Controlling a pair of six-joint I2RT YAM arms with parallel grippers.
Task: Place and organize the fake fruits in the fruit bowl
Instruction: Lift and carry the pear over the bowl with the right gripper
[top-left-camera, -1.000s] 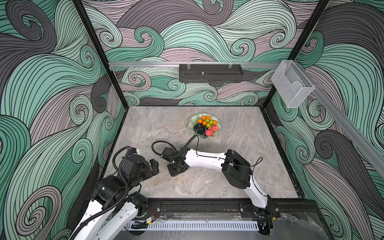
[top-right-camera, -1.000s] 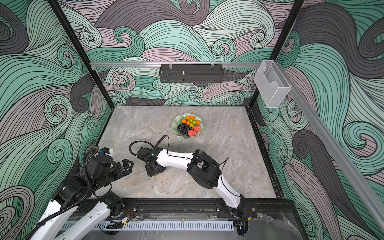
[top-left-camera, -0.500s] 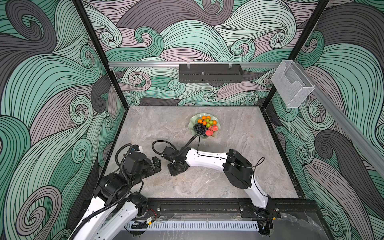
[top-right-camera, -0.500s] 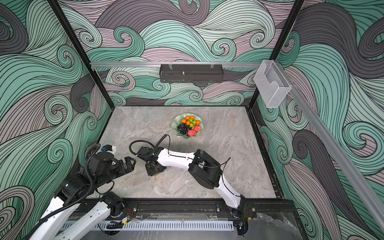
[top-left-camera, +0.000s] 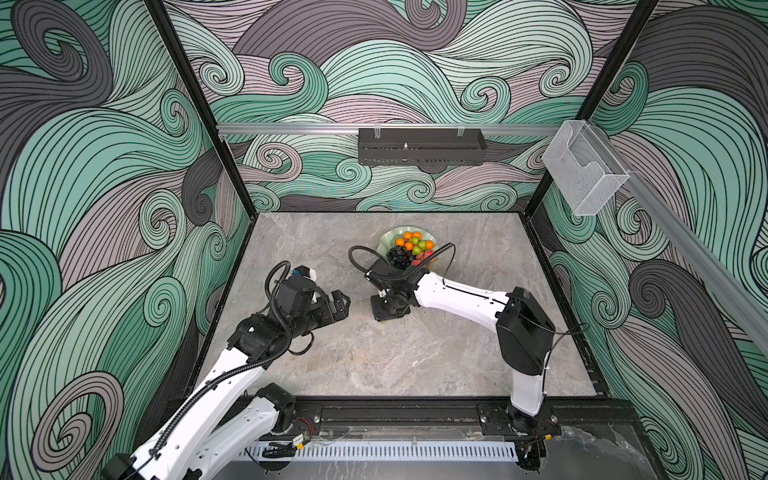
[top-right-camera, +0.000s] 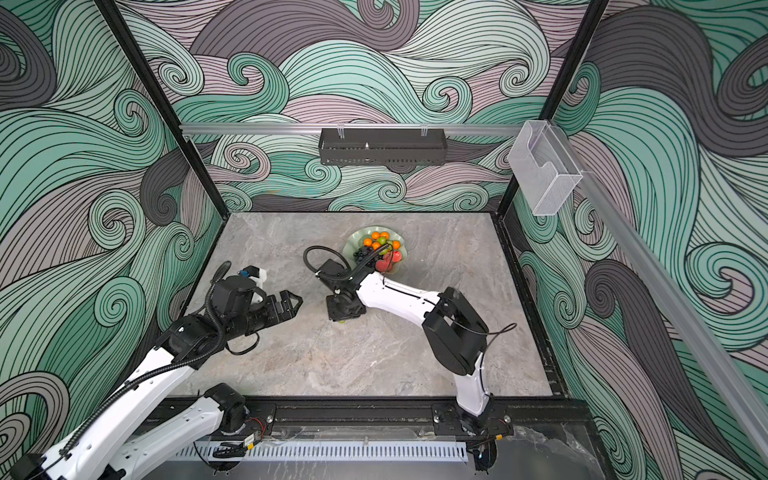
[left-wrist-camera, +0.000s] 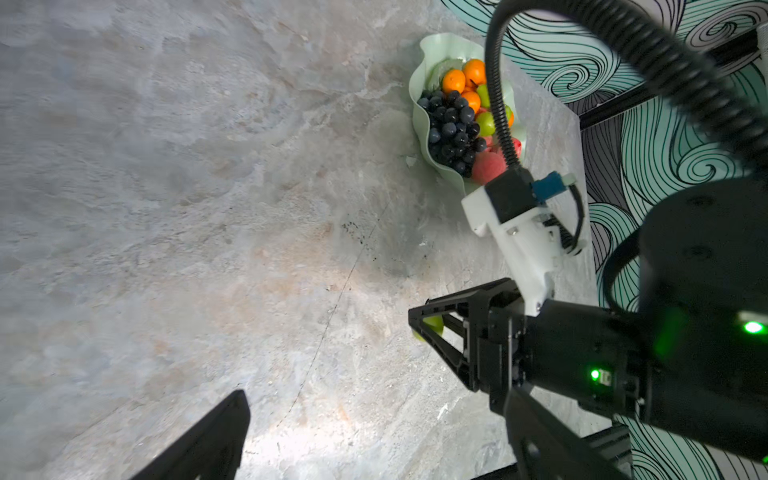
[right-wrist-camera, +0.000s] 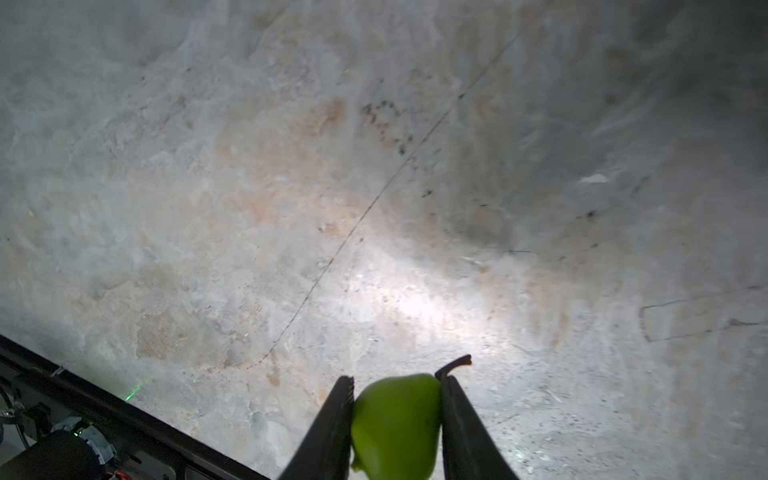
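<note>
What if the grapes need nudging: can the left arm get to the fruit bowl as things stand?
Probably yes. The left gripper is open and empty, with bare table between it and the fruit bowl. The cable loop of the right arm crowds the bowl's near side, so an approach from the left looks safest.

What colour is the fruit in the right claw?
Bright green pear; it shows clearest in the right wrist view.

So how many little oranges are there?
5 round plastic oranges, all in the pale mint-green wavy-rimmed bowl: four bunched at its far side, the fifth orange nearer the right rim. More may be hidden underneath.
</note>
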